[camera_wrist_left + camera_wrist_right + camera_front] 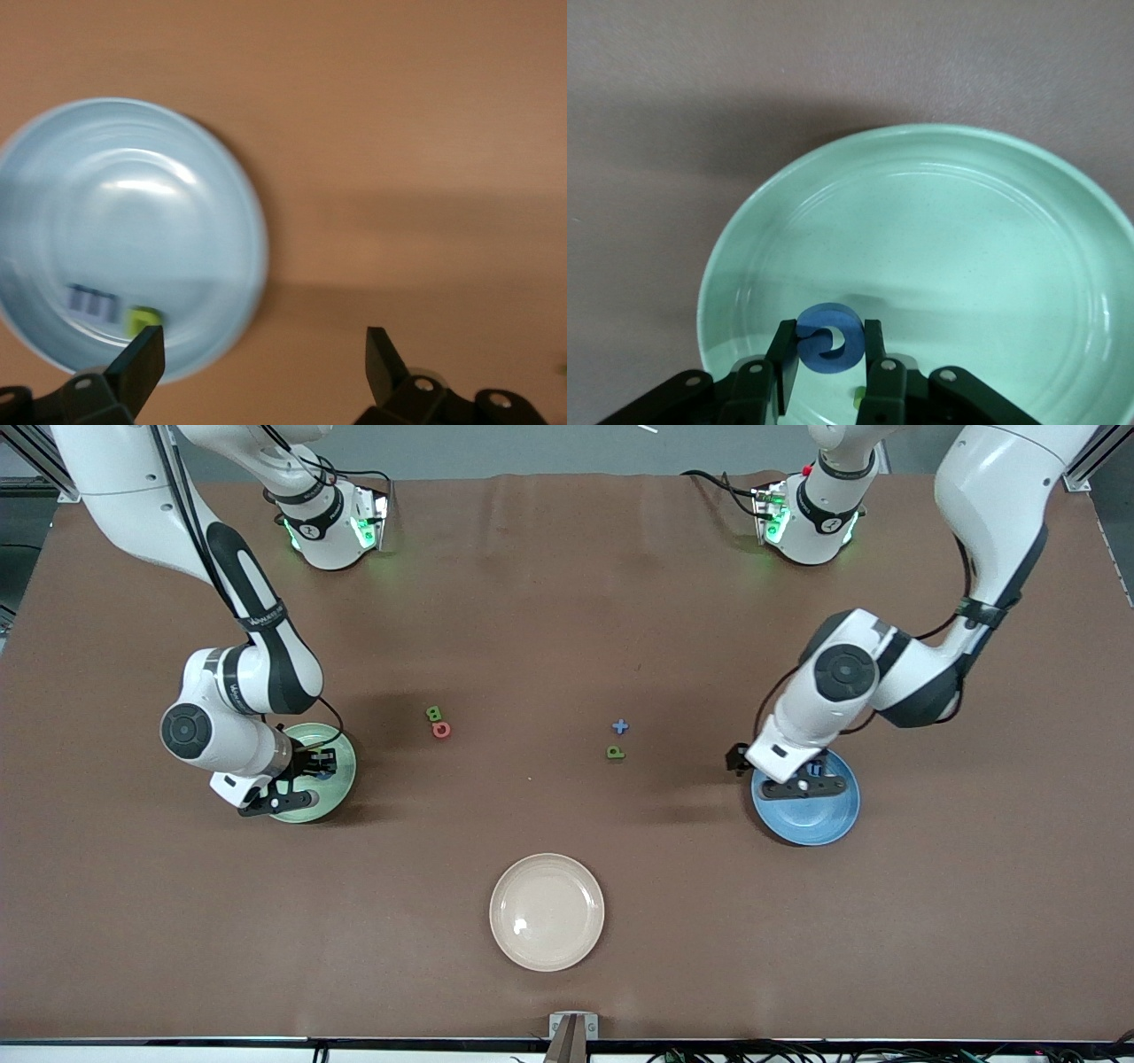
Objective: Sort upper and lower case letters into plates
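Observation:
My right gripper (830, 343) is shut on a blue C-shaped letter (830, 336), held just above the pale green plate (966, 248); a small green piece (856, 397) lies in that plate under the fingers. In the front view this gripper (314, 766) hangs over the green plate (347, 766). My left gripper (263, 345) is open and holds nothing, over the blue plate's (133, 204) edge. A blue m (93, 302) and a green letter (142, 317) lie in that plate. On the table between the plates lie a green B (433, 713), a red round letter (441, 730), a blue t (620, 726) and a green p (616, 753).
A cream-white plate (547, 911) stands nearer the front camera, midway along the table. The blue plate (815, 819) sits toward the left arm's end, with the left gripper (811, 775) over it. Both arm bases stand along the table's edge farthest from the camera.

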Robot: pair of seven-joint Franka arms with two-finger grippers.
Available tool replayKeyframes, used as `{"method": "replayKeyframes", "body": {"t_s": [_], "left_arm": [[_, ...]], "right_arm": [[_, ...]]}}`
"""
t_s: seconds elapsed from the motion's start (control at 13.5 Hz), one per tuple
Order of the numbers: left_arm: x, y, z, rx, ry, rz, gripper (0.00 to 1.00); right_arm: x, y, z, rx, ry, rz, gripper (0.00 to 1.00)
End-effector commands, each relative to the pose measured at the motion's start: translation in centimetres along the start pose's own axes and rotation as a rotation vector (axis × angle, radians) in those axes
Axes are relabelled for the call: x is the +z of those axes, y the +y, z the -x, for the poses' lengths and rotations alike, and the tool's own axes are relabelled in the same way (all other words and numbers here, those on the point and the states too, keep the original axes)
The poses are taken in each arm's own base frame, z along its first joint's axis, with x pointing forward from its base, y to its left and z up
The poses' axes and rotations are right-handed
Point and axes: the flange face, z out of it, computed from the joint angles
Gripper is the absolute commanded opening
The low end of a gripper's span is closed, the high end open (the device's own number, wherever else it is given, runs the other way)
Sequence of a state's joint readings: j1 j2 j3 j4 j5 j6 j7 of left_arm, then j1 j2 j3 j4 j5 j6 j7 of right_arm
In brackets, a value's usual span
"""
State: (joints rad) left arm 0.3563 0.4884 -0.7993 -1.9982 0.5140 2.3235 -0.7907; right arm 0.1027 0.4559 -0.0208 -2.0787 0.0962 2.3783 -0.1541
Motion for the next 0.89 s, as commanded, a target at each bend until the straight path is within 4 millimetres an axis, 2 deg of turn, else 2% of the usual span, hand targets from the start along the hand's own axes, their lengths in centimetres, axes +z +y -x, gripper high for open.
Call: {"method": "replayKeyframes", "body": {"t_s": [0.0, 0.15, 0.22, 0.3, 0.37, 0.44, 0.52, 0.59, 0.66, 0.81], "left_arm": [[-0.4, 6.5, 0.9, -0.022, -0.04, 0.065, 1.0], [0.9, 10.7, 2.2, -0.059, -0.078, 0.096, 1.0], [1.8, 12.0, 2.7, -0.096, -0.098, 0.102, 1.0], [2.1, 13.4, 3.6, -0.101, -0.106, 0.098, 1.0], [2.5, 14.5, 4.6, -0.086, -0.11, 0.081, 1.0], [2.8, 15.2, 5.0, -0.075, -0.104, 0.067, 1.0], [3.3, 16.2, 5.8, -0.08, -0.102, 0.051, 1.0], [3.6, 17.1, 6.2, -0.095, -0.098, 0.044, 1.0], [4.2, 18.5, 6.6, -0.122, -0.1, 0.04, 1.0], [5.5, 19.9, 6.6, -0.15, -0.09, 0.023, 1.0]], "right_arm": [[0.1, -0.4, 0.2, 0.005, 0.007, -0.01, 0.02], [0.8, -0.9, 0.1, 0.013, 0.002, -0.024, 0.07], [0.7, -1.1, 0.1, 0.015, 0.003, -0.028, 0.26], [0.6, -1.1, 0.1, 0.015, 0.004, -0.028, 0.82], [0.1, -1.0, 0.1, 0.017, 0.006, -0.029, 1.0], [-0.7, -1.1, 0.1, 0.018, 0.005, -0.032, 1.0], [-2.8, -1.5, 0.2, 0.016, -0.003, -0.038, 1.0], [-4.0, -2.0, 0.1, 0.039, -0.014, -0.042, 1.0], [-5.3, -3.3, 0.3, 0.066, -0.023, -0.042, 1.0], [-6.1, -7.7, 0.4, 0.066, -0.014, -0.03, 1.0]]}}
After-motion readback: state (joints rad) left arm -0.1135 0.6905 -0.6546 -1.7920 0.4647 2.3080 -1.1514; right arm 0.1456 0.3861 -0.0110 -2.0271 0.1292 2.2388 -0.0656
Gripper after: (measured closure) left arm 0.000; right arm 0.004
